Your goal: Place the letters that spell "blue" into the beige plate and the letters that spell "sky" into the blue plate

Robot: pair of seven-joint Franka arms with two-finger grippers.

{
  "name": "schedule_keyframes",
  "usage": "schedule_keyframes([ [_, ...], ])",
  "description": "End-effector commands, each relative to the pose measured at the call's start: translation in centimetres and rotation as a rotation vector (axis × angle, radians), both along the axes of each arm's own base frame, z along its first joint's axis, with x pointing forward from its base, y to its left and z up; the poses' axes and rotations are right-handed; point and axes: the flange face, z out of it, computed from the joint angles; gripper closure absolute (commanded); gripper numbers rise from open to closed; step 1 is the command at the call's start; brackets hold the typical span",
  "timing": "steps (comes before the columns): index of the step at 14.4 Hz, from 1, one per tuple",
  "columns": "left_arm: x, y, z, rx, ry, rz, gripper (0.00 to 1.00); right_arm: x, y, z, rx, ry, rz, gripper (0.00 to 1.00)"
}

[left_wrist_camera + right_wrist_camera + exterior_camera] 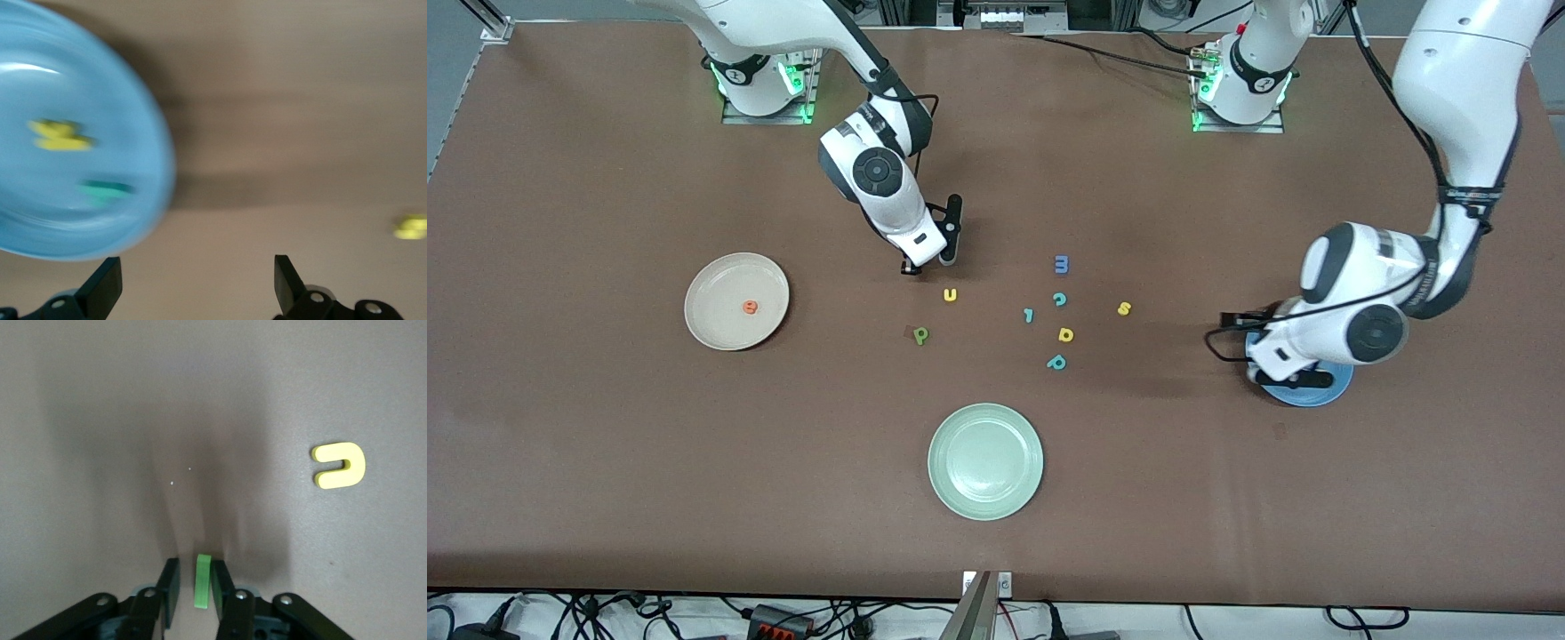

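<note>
My right gripper (931, 262) is down at the table with the green l (203, 580) standing on edge between its fingers; one pad touches the l and a gap shows at the other pad, so the right gripper (195, 572) is still closing. The yellow u (950, 295) (340, 465) lies close by, and the dark green b (921, 334) is nearer the camera. The orange e (750, 307) lies in the beige plate (710, 313). My left gripper (1267, 351) (197, 287) is open and empty beside the blue plate (1320, 391) (40, 220), which holds the yellow k (60, 135) and teal y (107, 190). The yellow s (1124, 308) (410, 227) lies on the table.
A blue m (1061, 264), teal c (1059, 300), small teal l (1029, 315), yellow d (1065, 334) and teal p (1056, 362) lie scattered mid-table. A pale green plate (960, 484) sits nearer the camera.
</note>
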Motion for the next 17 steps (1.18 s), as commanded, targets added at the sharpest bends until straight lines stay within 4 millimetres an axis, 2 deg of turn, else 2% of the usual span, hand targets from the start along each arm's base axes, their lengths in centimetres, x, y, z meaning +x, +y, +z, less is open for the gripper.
schedule_keyframes([
  [1,-2.7,-7.4,0.6,0.019,-0.022,0.008,0.0,0.1,-0.2,-0.4,0.0,0.001,0.021,0.9],
  [4,-5.7,-12.4,-1.9,-0.028,-0.115,-0.047,0.0,0.7,-0.1,0.1,0.005,-0.008,0.009,0.94],
  [5,-6.6,-13.3,-2.6,-0.047,-0.148,-0.055,0.0,1.6,-0.9,0.4,0.0,-0.017,-0.008,0.94],
  [7,-6.9,-13.7,-3.3,-0.063,-0.165,-0.058,0.0,2.5,-1.9,1.0,-0.002,-0.027,-0.034,0.94],
  [9,-7.5,-14.1,-4.6,-0.06,-0.207,-0.102,0.02,3.4,-3.4,2.5,-0.026,-0.002,-0.071,0.94],
  [11,-7.6,-13.6,-6.2,-0.041,-0.227,-0.158,0.09,5.1,-6.2,4.6,-0.057,0.015,-0.131,0.94],
  [12,-7.7,-13.8,-6.8,-0.038,-0.233,-0.182,0.15,6.2,-8.4,5.5,-0.077,0.023,-0.165,0.94],
  [14,-7.6,-14.4,-6.6,-0.044,-0.245,-0.192,0.25,7.8,-12.1,6.8,-0.112,0.035,-0.224,0.94],
  [16,-7.6,-14.3,-6.6,-0.045,-0.247,-0.192,0.34,9.4,-17.3,7.5,-0.156,0.066,-0.31,0.94],
  [17,-7.6,-14.2,-6.7,-0.044,-0.245,-0.191,0.41,10.1,-19.9,7.6,-0.174,0.075,-0.358,0.94],
])
